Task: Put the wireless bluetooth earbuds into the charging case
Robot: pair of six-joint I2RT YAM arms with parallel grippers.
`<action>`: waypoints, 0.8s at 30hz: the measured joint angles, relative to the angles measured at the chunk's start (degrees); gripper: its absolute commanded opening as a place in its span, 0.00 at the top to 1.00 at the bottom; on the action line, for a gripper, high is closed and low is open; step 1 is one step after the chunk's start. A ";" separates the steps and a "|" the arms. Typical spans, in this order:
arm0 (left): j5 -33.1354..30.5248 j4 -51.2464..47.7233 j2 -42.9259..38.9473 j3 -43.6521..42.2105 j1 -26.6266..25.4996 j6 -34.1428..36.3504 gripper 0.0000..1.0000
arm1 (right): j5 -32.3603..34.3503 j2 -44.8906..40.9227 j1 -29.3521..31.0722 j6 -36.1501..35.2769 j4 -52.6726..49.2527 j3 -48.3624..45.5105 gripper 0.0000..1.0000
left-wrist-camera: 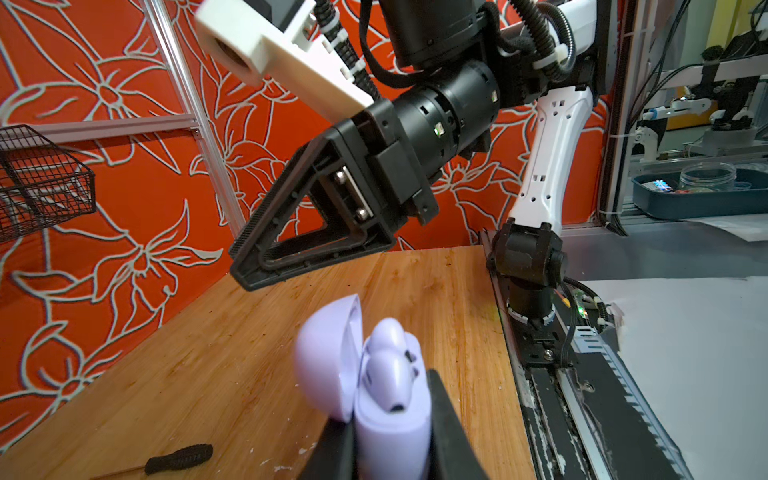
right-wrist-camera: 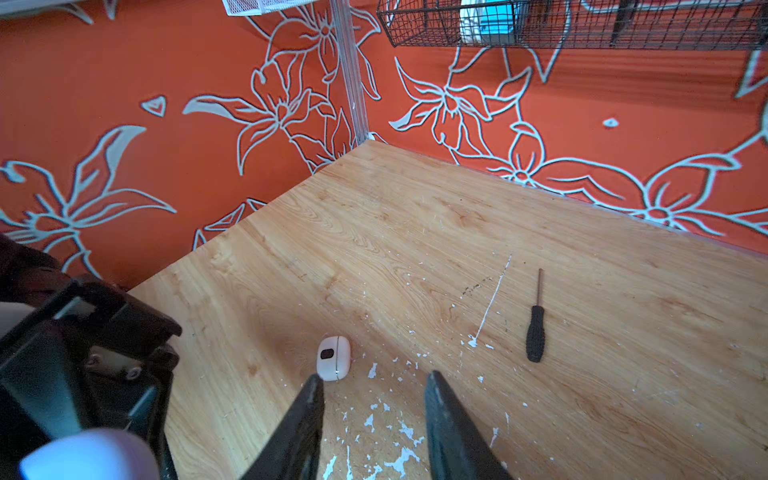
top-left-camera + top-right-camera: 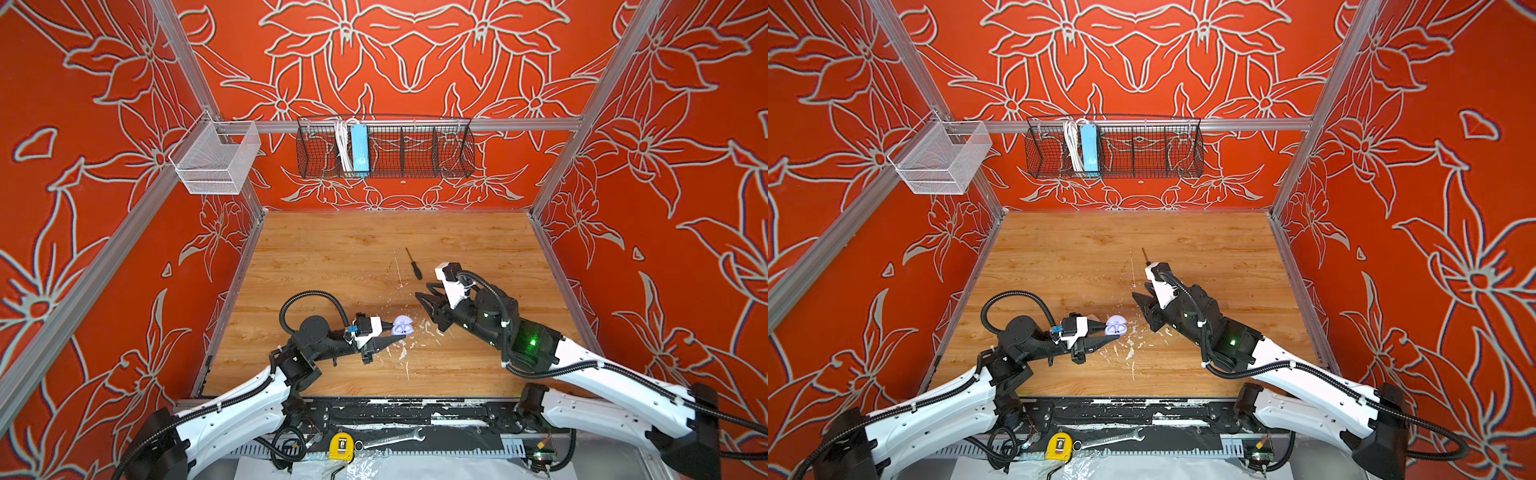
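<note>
**Top views.** My left gripper (image 3: 397, 333) is clamped on the lavender charging case (image 3: 402, 325) near the front middle of the wooden table (image 3: 332, 249). The case's lid (image 3: 401, 320) stands open. In both top views my right gripper (image 3: 422, 289) hangs to the right of the case and apart from it. Its jaws are parted to a moderate gap with nothing between them. A black screwdriver (image 3: 414, 264) lies beyond it, toward the back wall.

**Left wrist view.** The fingers (image 1: 446, 419) press on opposite sides of the case body. Two lavender earbuds (image 1: 388, 376) sit side by side in the case, heads above the rim. The lid is hinged back beside them. The right gripper hangs above the tabletop, clear of it.

**Right wrist view.** Between my right gripper's parted fingers I see only wood and white flecks (image 2: 399, 428). A closed white case (image 2: 333, 358) lies on the table just beside one fingertip; I cannot tell whether they touch. The screwdriver lies farther off. The lavender case is a blur at the frame's corner.
</note>
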 measured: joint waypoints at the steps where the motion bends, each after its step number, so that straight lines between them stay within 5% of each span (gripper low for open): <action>1: 0.24 -0.15 0.22 0.07 -0.13 0.04 1.00 | -0.63 0.13 0.00 0.04 0.15 -0.02 0.58; 24: -0.15 -3.13 -0.72 1.73 -0.81 1.03 1.00 | -15.45 5.01 -0.07 0.22 1.40 0.04 0.59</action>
